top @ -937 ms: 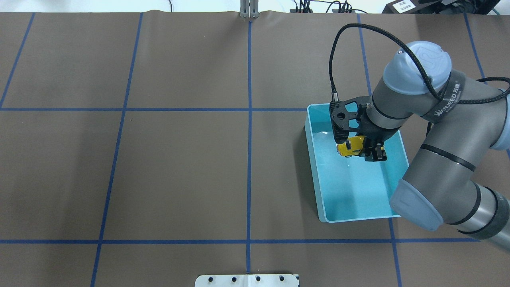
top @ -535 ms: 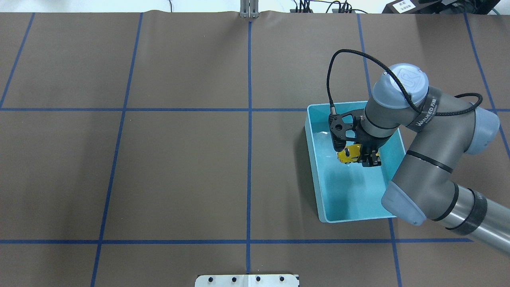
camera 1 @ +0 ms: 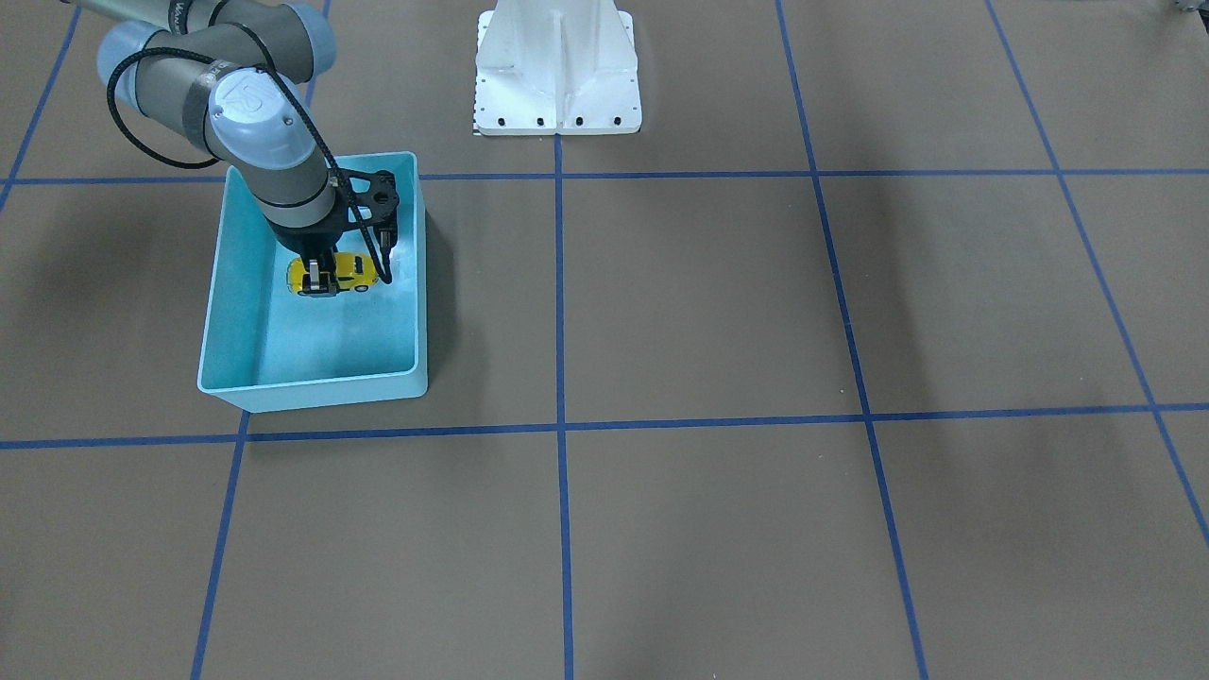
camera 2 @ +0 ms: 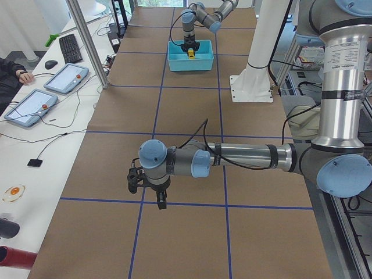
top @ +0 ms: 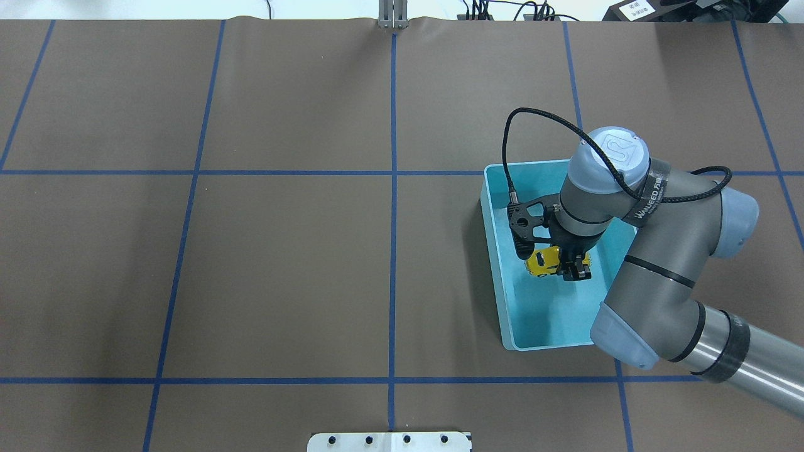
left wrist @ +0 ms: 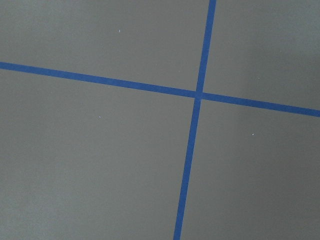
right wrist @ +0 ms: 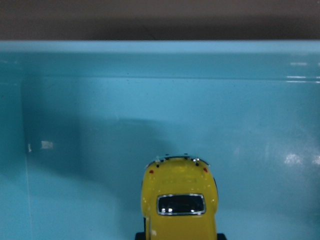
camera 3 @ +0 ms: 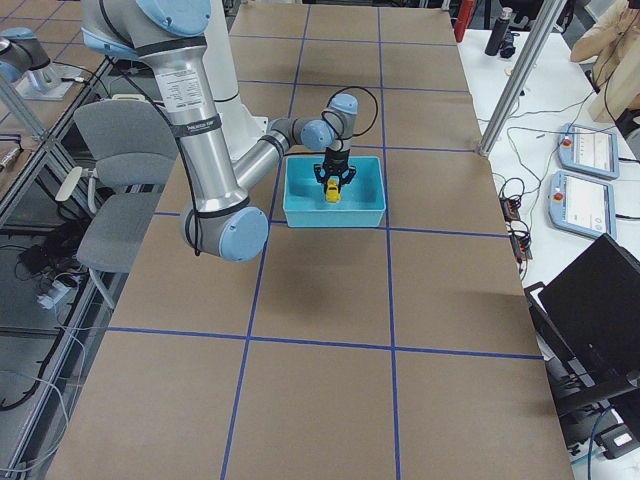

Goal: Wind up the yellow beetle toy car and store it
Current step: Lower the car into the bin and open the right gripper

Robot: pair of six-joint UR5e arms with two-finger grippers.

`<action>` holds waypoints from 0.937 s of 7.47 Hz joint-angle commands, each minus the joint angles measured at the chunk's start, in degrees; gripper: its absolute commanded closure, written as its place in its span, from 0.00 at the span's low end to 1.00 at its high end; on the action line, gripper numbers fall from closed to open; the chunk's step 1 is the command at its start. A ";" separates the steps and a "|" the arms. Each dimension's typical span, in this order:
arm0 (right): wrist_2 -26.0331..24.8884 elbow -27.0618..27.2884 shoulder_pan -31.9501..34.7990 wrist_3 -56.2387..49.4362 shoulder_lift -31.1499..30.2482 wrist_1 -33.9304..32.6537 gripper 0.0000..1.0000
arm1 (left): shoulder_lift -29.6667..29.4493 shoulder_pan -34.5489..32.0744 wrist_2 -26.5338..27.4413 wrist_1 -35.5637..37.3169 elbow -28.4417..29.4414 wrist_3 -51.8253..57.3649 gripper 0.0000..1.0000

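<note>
The yellow beetle toy car point(top: 541, 262) hangs low inside the light-blue bin point(top: 494, 263), near its middle, with my right gripper point(top: 567, 267) shut on it. Facing the robot, the car point(camera 1: 342, 272) lies level between the dark fingers, inside the bin point(camera 1: 312, 385). The right wrist view looks down on the car's roof and rear window point(right wrist: 180, 205) against the bin's floor and far wall point(right wrist: 160, 60). Whether its wheels touch the floor I cannot tell. My left gripper point(camera 2: 146, 190) shows only in the exterior left view, low over bare mat far from the bin; I cannot tell its state.
Brown mat with blue tape grid lines point(left wrist: 197, 94) covers the table. The white robot base point(camera 1: 557, 76) stands at the robot's edge of the table. A side desk holds tablets point(camera 2: 65, 78) and a person's hand point(camera 2: 23, 75).
The right arm has drawn back toward the robot and sunk lower into the bin, carrying the yellow car with it. The grip is unchanged.
</note>
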 commanded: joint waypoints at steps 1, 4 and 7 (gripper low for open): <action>-0.07 -0.56 -0.35 -0.10 0.14 0.01 1.00 | 0.04 -0.05 0.00 0.10 -0.06 -0.03 0.00; -0.16 -0.48 -0.88 -0.01 0.23 0.01 0.71 | 0.13 -0.13 0.09 0.10 -0.24 -0.03 0.00; -0.07 -0.48 -0.96 0.08 -0.03 0.01 0.00 | 0.83 -0.05 0.00 0.19 -0.85 -0.03 0.00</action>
